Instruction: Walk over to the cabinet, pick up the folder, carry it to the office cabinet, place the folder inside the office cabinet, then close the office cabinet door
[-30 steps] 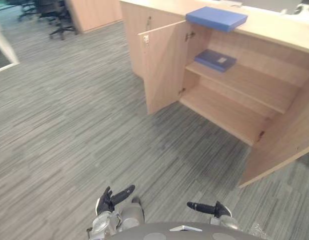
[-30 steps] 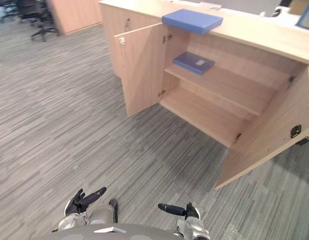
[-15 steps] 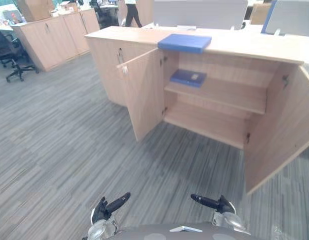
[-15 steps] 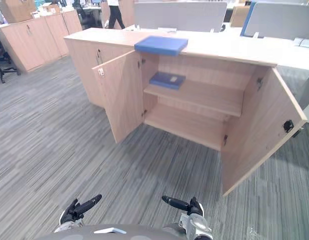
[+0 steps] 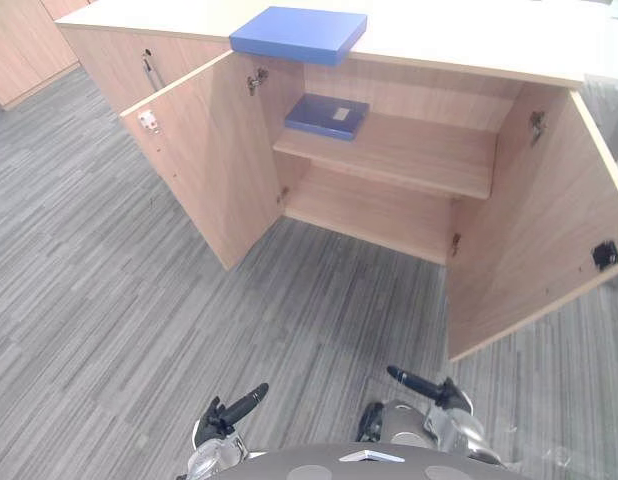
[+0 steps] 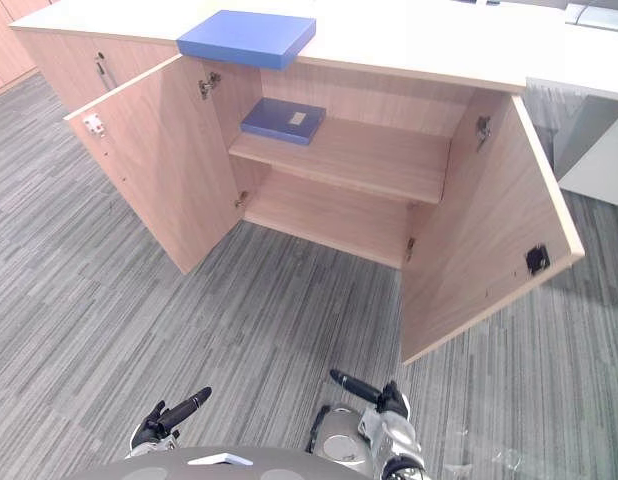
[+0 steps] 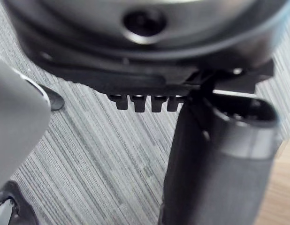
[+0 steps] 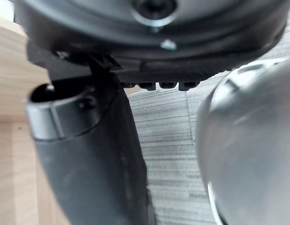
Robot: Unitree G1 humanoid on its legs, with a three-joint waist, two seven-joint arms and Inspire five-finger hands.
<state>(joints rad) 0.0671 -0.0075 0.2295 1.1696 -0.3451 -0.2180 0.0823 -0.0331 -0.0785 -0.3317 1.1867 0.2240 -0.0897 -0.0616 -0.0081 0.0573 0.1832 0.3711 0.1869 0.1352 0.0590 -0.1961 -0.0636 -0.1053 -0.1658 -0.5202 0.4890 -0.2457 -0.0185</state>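
Jutting outward: left door, right door

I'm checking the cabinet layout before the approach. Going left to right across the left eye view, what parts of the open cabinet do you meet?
left door, standing open → dark blue folder lying on the upper shelf → right door, standing open

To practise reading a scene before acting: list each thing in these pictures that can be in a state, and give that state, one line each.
Left cabinet door: swung wide open.
Right cabinet door: swung wide open.
Light blue folder: closed, flat on the cabinet top, not picked up.
Dark blue folder: closed, flat on the upper shelf.
Left hand: low, fingers straight, holding nothing.
Right hand: low, fingers straight, holding nothing.
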